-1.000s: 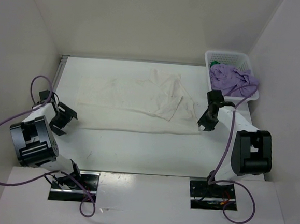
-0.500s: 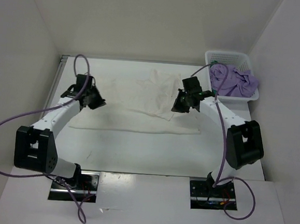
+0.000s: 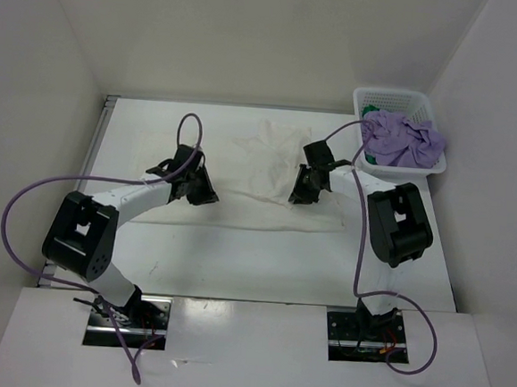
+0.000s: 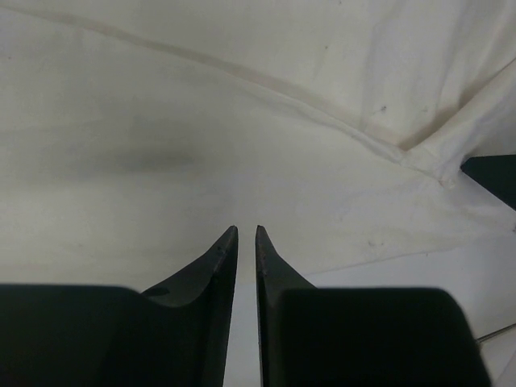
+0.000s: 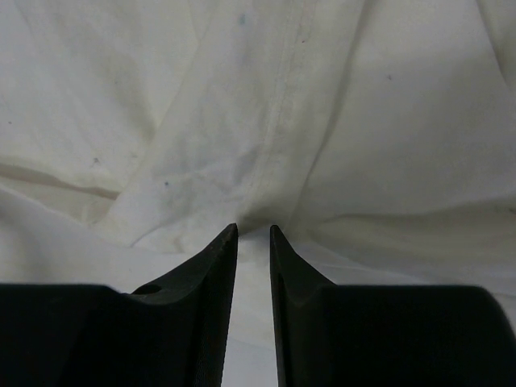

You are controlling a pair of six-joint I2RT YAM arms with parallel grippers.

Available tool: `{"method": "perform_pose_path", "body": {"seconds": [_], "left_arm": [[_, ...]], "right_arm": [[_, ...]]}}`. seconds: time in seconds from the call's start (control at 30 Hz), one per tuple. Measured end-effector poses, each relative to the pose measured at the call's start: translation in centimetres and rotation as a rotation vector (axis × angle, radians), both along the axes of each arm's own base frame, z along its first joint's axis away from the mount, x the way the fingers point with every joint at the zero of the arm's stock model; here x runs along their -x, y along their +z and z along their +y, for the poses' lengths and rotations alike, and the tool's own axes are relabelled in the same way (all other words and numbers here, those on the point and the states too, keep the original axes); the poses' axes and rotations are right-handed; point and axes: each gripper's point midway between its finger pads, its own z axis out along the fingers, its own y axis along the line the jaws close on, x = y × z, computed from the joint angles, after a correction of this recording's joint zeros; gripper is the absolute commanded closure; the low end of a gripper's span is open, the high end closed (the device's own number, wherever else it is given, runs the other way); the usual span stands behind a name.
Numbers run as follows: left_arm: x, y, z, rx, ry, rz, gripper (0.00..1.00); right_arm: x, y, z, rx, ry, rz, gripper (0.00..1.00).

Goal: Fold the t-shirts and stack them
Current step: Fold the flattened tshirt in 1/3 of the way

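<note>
Both arms have swung in off the flanks of the desk (image 3: 235,263) in the last second, and now they're right over the white t-shirt (image 3: 261,162). The left tool (image 3: 198,189) is just above its left half and the right tool (image 3: 303,190) on the bunched part toward the right. Look at the cloth too: the left side lies as broad as it did a second ago, so no new fold seems to have gone in there. Through the wrist views, each tool looks nearly shut. The fingers stand a slim slit apart, the right pair a touch wider, and I can see nothing pinched between either pair, just white fabric and seams spread beyond the tips. So this doesn't look like the let-go after a fold. The shirt is still well short of a tidy packet, with creases and a raised flap near the right tool. The pale lilac t-shirt (image 3: 404,140) is heaped in the white basket (image 3: 396,95) at the far right corner, spilling over its rim, with a sliver of the green t-shirt (image 3: 370,108) peeking beside it. Both are untouched, so plenty is left to do.
</note>
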Motion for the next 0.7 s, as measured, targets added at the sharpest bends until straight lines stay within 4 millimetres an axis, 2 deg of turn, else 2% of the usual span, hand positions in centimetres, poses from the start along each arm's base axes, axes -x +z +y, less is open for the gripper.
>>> {"method": "perform_pose_path", "body": {"seconds": [0.13,0.27,0.37,0.57,0.7], "left_arm": [[0.5,-1.2,0.9,-0.006,0.018,0.021,0.78],[1.6,-3.1,3.0,-0.022,0.064,0.074,0.78],[1.8,-3.6,3.9,-0.028,0.089,0.092,0.77],[1.8,-3.6,4.1,-0.026,0.091,0.09,0.77],[2.1,-3.8,4.1,-0.028,0.091,0.094,0.77]], "right_arm": [[-0.1,-0.5,-0.3,0.017,-0.018,0.007,0.68],[-0.3,-0.5,-0.5,0.022,-0.038,0.002,0.65],[-0.4,-0.5,-0.5,0.025,-0.047,-0.001,0.65],[-0.1,-0.9,-0.3,0.016,-0.048,0.006,0.64],[0.0,-0.9,0.1,-0.005,-0.037,0.015,0.67]]}}
